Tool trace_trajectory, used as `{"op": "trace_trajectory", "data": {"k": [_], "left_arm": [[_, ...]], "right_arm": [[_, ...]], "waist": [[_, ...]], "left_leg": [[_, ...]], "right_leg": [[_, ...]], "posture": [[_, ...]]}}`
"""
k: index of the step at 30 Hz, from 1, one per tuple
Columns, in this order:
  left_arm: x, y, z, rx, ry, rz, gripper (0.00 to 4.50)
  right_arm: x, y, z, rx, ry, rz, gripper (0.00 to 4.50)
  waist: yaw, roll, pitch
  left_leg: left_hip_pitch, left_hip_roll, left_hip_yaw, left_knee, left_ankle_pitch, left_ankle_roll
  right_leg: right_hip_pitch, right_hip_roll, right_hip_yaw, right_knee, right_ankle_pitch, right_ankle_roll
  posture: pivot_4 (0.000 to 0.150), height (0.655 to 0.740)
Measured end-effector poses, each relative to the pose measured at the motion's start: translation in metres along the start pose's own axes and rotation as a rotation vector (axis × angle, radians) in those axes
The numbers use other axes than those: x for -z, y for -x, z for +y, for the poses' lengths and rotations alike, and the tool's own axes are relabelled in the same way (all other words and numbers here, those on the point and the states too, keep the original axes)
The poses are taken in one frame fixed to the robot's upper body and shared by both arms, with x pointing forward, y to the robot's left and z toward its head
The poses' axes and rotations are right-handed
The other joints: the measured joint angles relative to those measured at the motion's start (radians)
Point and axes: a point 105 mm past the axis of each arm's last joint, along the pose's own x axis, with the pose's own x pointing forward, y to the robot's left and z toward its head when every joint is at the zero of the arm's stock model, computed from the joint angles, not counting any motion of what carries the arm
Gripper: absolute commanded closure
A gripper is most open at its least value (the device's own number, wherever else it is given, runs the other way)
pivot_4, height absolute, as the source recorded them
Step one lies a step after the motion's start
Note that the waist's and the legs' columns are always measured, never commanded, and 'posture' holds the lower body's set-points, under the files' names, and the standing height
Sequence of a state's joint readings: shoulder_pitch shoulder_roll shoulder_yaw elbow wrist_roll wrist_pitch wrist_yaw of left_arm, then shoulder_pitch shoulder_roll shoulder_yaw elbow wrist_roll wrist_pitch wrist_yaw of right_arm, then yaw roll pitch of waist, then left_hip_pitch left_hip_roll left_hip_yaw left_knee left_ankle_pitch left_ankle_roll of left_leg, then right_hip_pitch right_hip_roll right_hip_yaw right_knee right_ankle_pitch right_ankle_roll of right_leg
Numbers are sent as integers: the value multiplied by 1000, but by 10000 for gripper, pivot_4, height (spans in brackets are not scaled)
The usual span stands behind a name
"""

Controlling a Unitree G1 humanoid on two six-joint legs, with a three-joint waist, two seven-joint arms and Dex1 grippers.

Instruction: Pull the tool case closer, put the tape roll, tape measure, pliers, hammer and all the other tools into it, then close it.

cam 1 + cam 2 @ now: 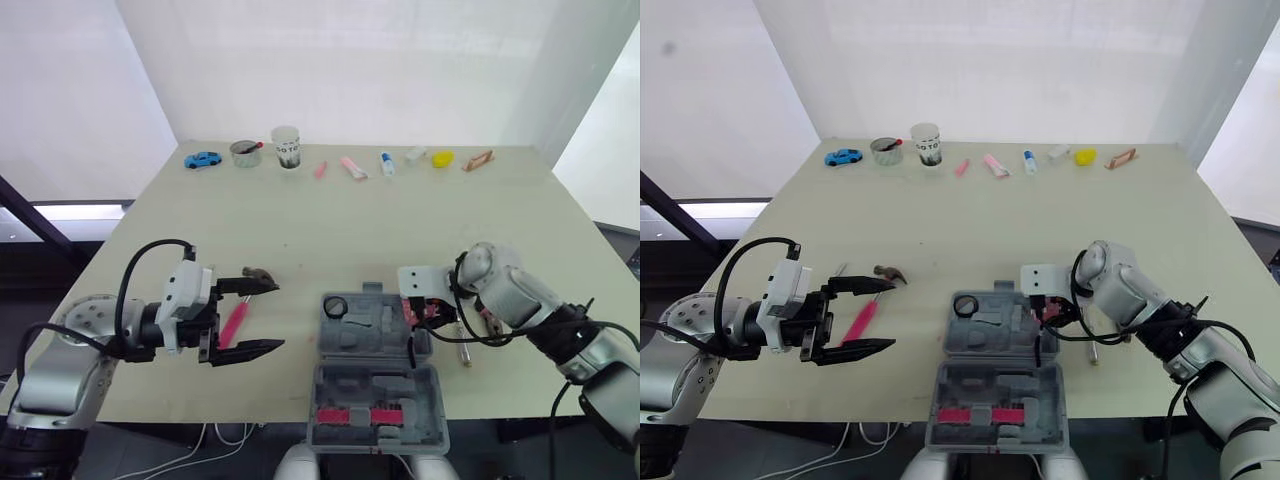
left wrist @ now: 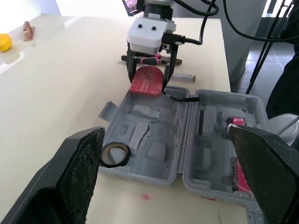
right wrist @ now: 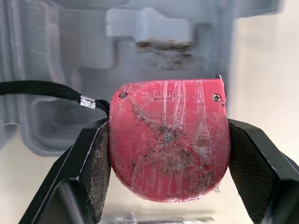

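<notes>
Tool case [image 1: 375, 385] is lying open at the near table edge, both halves flat. The right wrist view is showing me plainly what the head view half hides: my right gripper [image 2: 149, 78] clamping one red tape measure [image 3: 168, 135] at the case's right side. My left gripper [image 1: 268, 315] is hanging wide open by one pink-handled hammer [image 1: 236, 322]. One tape roll [image 2: 115, 154] is sitting inside the case.

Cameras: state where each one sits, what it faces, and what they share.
Left and right eye views: head-mounted, looking forward and down at the table; both arms show, left gripper open near the hammer.
Left wrist view: on the left wrist, looking along its fingers over the tool case to the right gripper.
Right wrist view: on the right wrist, facing the tape measure it clamps.
Shared: tool case and tape measure.
</notes>
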State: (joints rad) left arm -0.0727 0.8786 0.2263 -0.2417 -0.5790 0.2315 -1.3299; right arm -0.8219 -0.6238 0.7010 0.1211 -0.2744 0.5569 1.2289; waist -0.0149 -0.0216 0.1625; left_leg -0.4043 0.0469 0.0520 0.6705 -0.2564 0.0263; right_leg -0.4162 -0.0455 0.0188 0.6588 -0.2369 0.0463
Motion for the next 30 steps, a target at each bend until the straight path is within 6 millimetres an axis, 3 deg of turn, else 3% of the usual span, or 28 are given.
{"op": "trace_trajectory", "data": {"k": [14,15,16,23,30], "left_arm": [[1,1,2,-2,5,2,0],[1,1,1,2,4,1,0],[1,1,1,4,4,1,0],[1,1,1,9,4,1,0],[-3,0,3,14,-17,-1,0]], "right_arm": [[-6,-14,-4,22,55,-3,15221],[-6,-14,-3,21,55,-9,3858],[-5,-14,-2,19,53,-8,1802],[-7,-16,-4,42,57,-23,1802],[-12,18,-14,149,63,-56,1802]], "waist": [[0,0,0],[0,0,0],[0,0,0],[-1,0,0],[2,0,0]], "left_leg": [[0,0,1,0,0,0],[0,0,1,0,0,0],[0,0,1,0,0,0],[0,0,3,0,0,0],[-5,0,2,1,0,0]], "right_leg": [[0,0,0,0,0,0],[0,0,0,0,0,0],[0,0,0,0,0,0],[0,0,0,0,0,0],[-5,0,0,0,0,0]], "posture": [[1500,7400],[1500,7400],[1500,7400],[1500,7400],[1500,7400]]}}
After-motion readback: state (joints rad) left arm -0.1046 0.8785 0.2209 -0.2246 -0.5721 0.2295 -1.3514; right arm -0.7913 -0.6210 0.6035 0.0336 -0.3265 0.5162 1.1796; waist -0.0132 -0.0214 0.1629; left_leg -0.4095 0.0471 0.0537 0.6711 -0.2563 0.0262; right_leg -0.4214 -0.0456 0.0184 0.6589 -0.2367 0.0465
